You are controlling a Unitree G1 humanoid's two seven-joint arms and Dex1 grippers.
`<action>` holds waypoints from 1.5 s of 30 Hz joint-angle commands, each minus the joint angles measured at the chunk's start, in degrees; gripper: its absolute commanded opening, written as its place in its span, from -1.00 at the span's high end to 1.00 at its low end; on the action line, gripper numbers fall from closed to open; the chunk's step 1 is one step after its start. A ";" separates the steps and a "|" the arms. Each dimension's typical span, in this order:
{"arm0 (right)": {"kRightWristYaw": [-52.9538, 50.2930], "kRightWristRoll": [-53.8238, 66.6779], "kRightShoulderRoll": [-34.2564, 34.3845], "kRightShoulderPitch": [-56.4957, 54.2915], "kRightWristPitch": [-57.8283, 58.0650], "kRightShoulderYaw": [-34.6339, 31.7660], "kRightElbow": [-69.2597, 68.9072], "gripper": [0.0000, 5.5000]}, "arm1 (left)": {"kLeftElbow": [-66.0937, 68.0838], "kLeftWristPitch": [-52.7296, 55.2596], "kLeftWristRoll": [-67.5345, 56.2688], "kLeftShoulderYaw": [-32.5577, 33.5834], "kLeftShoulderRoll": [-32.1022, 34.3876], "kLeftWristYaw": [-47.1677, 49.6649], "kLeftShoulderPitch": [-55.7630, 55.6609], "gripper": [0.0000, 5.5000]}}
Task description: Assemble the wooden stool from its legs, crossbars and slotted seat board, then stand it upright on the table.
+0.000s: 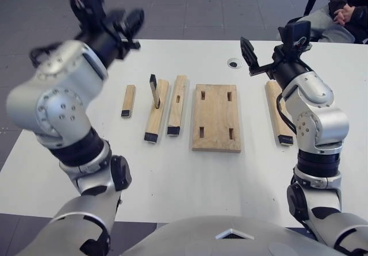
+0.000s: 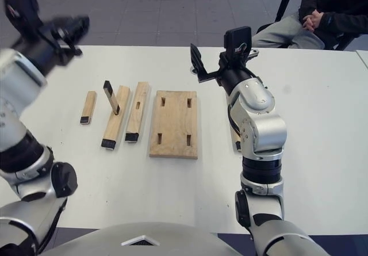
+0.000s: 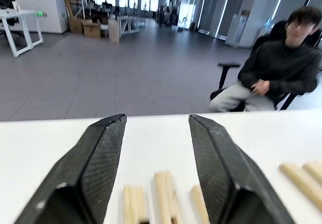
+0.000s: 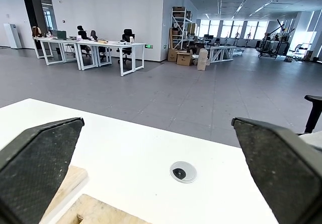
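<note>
Assembly has begun: the slotted seat board [image 1: 216, 118] lies flat on the tabletop [image 1: 172, 175], its slots empty. Loose legs [image 1: 177, 104] and a short crossbar [image 1: 128, 100] lie left of it, and another leg [image 1: 278, 119] lies to its right. The left tool [image 3: 157, 128] and right tool [image 4: 157, 126] hang beyond the board, released and grasping nothing.

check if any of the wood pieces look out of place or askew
No. A short bar stands up out of a leg's slot, just left of the seat board. It sticks up from the leg, while the other pieces lie flat and roughly parallel on the table. Nothing looks damaged.
</note>
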 commanded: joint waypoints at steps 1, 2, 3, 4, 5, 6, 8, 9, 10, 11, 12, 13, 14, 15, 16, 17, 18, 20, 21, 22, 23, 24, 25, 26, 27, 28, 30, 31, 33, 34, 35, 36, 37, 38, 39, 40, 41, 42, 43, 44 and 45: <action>-0.74 0.03 -0.40 1.83 1.62 -1.04 -2.28 -0.99 | -12.33 9.03 1.16 -0.99 -2.53 2.98 13.49 -0.08; -0.81 0.01 -0.40 2.04 1.83 -1.13 -2.58 -0.99 | -13.82 9.28 1.43 -1.15 -3.52 3.55 15.26 -0.15; -0.87 0.00 -0.39 2.06 2.01 -1.11 -2.74 -0.99 | -14.72 9.33 1.80 -1.79 -4.47 4.03 16.99 -0.19; -0.80 0.00 -0.37 1.89 2.08 -0.96 -2.67 -0.99 | -15.12 9.33 2.28 -2.84 -5.16 4.46 18.86 -0.26; -0.74 0.02 -0.36 1.75 2.15 -0.85 -2.63 -0.99 | -15.21 9.33 2.71 -3.87 -5.80 4.76 20.38 -0.32; -0.66 0.02 -0.33 1.52 2.21 -0.69 -2.49 -0.99 | -14.77 9.32 3.60 -5.17 -6.24 5.15 22.33 -0.38; -0.47 0.02 -0.24 1.09 2.26 -0.36 -2.16 -0.99 | -12.89 8.76 6.37 -7.44 -6.59 6.22 26.43 -0.48; -0.36 0.04 -0.29 0.96 2.27 -0.33 -2.05 -0.99 | -11.85 7.91 7.49 -8.33 -6.79 6.56 28.11 -0.53; -0.30 0.04 -0.31 0.90 2.28 -0.29 -2.00 -0.99 | -11.22 7.27 8.29 -8.78 -7.15 6.55 29.23 -0.57; -0.19 0.06 -0.38 0.86 2.26 -0.30 -1.94 -0.99 | -10.62 6.50 9.04 -9.19 -7.74 6.61 30.35 -0.65; -0.13 0.07 -0.41 0.85 2.24 -0.30 -1.92 -0.99 | -10.08 5.98 9.75 -9.38 -8.51 6.54 31.41 -0.68; -0.11 0.06 -0.42 0.89 2.21 -0.34 -1.95 -0.99 | -9.51 5.31 10.38 -9.52 -8.98 6.49 32.28 -0.76; -0.14 0.03 -0.41 0.93 2.20 -0.37 -1.98 -0.99 | -8.83 4.80 10.89 -9.63 -9.45 6.16 32.89 -0.82; -0.19 0.01 -0.37 0.95 2.23 -0.38 -2.03 -0.99 | -8.25 4.32 11.41 -9.90 -9.65 5.93 33.27 -0.88; -0.25 -0.01 -0.32 0.97 2.28 -0.35 -2.11 -0.99 | -7.45 4.07 11.59 -10.18 -9.76 5.45 33.52 -0.97; -0.30 -0.02 -0.28 1.00 2.34 -0.34 -2.19 -0.99 | -6.24 3.54 11.90 -10.46 -9.80 5.03 33.84 -0.98; -0.33 0.00 -0.27 1.03 2.38 -0.35 -2.25 -0.99 | -5.07 2.82 12.27 -10.94 -9.43 4.60 34.16 -0.98; -0.38 0.03 -0.29 0.99 2.44 -0.47 -2.19 -0.99 | -1.55 0.80 12.71 -12.14 -8.28 3.33 34.18 -0.98; -0.39 0.04 -0.28 0.97 2.46 -0.49 -2.15 -0.99 | -0.09 -0.07 12.90 -12.63 -7.86 2.74 34.06 -0.98; -0.36 0.05 -0.25 0.85 2.47 -0.44 -2.03 -0.99 | 1.73 -1.42 13.33 -13.20 -7.24 2.23 33.96 -0.98; -0.32 0.06 -0.21 0.74 2.47 -0.37 -1.92 -0.99 | 3.49 -2.74 13.79 -13.52 -6.78 1.85 33.82 -0.98; -0.29 0.07 -0.18 0.61 2.48 -0.32 -1.81 -0.99 | 4.95 -4.01 14.34 -13.92 -6.20 1.65 33.67 -0.98; -0.25 0.08 -0.15 0.51 2.47 -0.29 -1.71 -0.99 | 6.67 -5.33 14.96 -14.47 -5.69 1.51 33.23 -0.98; -0.21 0.10 -0.13 0.39 2.46 -0.27 -1.56 -0.99 | 8.49 -6.67 15.50 -15.15 -5.37 1.26 32.51 -0.98; -0.16 0.10 -0.08 0.30 2.42 -0.21 -1.40 -0.99 | 9.97 -7.78 15.85 -15.58 -5.30 1.03 31.92 -0.98; -0.06 0.09 -0.05 0.15 2.36 -0.10 -1.18 -0.99 | 11.36 -8.89 16.05 -15.85 -5.37 0.71 31.25 -0.90; 0.04 0.06 -0.02 -0.04 2.22 -0.01 -0.87 -0.99 | 13.36 -10.55 16.24 -16.16 -5.52 0.05 30.12 -0.81; 0.07 0.04 -0.03 -0.17 2.15 -0.01 -0.70 -0.99 | 13.97 -11.01 16.26 -16.20 -5.65 -0.21 29.67 -0.76; 0.16 -0.01 -0.06 -0.35 2.05 -0.01 -0.48 -0.99 | 14.55 -11.44 16.26 -16.14 -5.87 -0.58 29.35 -0.67; 0.20 -0.02 -0.10 -0.45 2.01 -0.04 -0.38 -0.99 | 14.72 -11.50 16.25 -16.05 -6.01 -0.63 29.29 -0.61; 0.19 -0.05 -0.10 -0.57 1.94 -0.06 -0.25 -0.99 | 14.89 -11.57 16.21 -15.93 -6.11 -0.66 29.24 -0.55; 0.16 -0.09 -0.09 -0.69 1.88 -0.06 -0.15 -0.99 | 15.05 -11.64 16.17 -15.81 -6.18 -0.68 29.17 -0.51; 0.11 -0.13 -0.06 -0.83 1.84 -0.09 -0.06 -0.99 | 15.17 -11.60 16.11 -15.66 -6.23 -0.69 29.02 -0.44; 0.07 -0.15 -0.05 -0.97 1.81 -0.13 0.00 -0.99 | 15.29 -11.54 16.03 -15.50 -6.31 -0.72 28.86 -0.40; 0.04 -0.16 -0.05 -1.10 1.77 -0.16 0.05 -0.99 | 15.36 -11.48 15.97 -15.37 -6.33 -0.75 28.75 -0.33; 0.01 -0.18 -0.08 -1.35 1.68 -0.25 0.23 -0.99 | 15.54 -11.46 15.89 -15.16 -6.35 -0.83 28.68 -0.28; -0.04 -0.22 -0.13 -1.66 1.60 -0.38 0.41 -0.99 | 15.84 -11.57 15.90 -14.87 -6.29 -0.86 28.73 -0.24; -0.05 -0.23 -0.20 -1.94 1.51 -0.52 0.62 -0.99 | 16.12 -11.73 15.93 -14.65 -6.23 -0.91 28.78 -0.17; -0.17 -0.32 -0.29 -2.26 1.41 -0.71 0.82 -0.99 | 16.45 -11.89 15.99 -14.42 -6.06 -1.06 28.77 -0.13; -0.37 -0.22 -0.30 -2.52 1.30 -1.24 0.99 -0.99 | 16.83 -12.18 16.09 -14.30 -5.84 -1.28 28.84 -0.07; -0.56 -0.01 -0.22 -2.83 1.16 -1.86 1.35 -0.99 | 17.21 -12.48 16.20 -14.26 -5.68 -1.47 28.86 0.01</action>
